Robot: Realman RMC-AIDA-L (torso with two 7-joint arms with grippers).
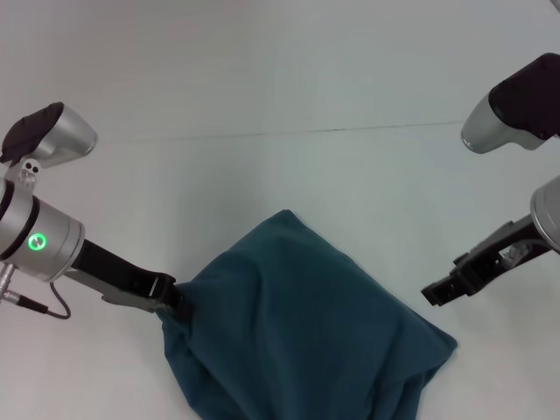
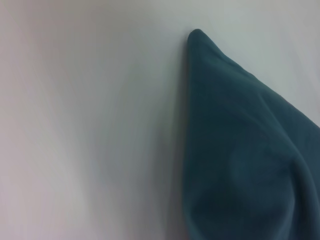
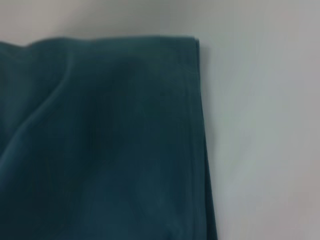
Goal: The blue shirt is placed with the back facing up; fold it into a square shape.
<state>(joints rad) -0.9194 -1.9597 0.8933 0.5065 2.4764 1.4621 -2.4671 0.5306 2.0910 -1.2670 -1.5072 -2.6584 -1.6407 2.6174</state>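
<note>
Left gripper clenched on the blue shirt, whose far corner points away.

The shirt is running off the head view's bottom edge, so its near part and outline are going unseen. Its lettering side is not showing. In the left wrist view the shirt is spilling past two picture edges; in the right wrist view the shirt is doing the same, with folds blurring together. The left gripper is touching the shirt's left edge, its fingertips disappearing into cloth. The right gripper is showing dark, its fingers too indistinct to read.
</note>
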